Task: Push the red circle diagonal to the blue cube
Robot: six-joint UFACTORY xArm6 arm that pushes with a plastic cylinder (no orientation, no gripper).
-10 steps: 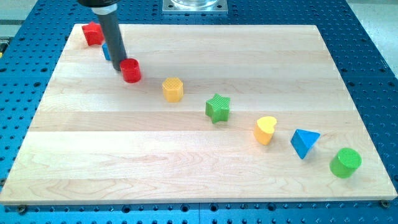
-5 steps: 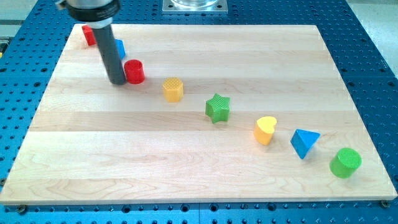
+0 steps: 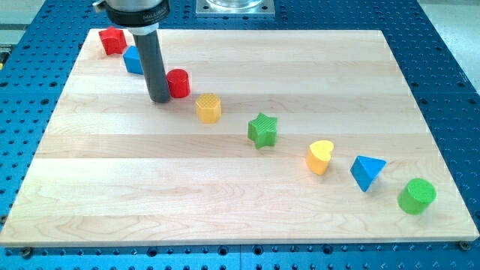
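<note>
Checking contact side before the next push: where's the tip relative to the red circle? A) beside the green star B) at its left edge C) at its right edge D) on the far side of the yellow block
B: my tip sits against the view's-left edge of the red circle, with the blue cube up-left behind the rod.

Passage toward the far-left corner is blocked by the blue cube (image 3: 134, 60) and red block (image 3: 112, 40); near-left stays open.

Straight dark-grey rod (image 3: 156, 67), black collar above
</note>
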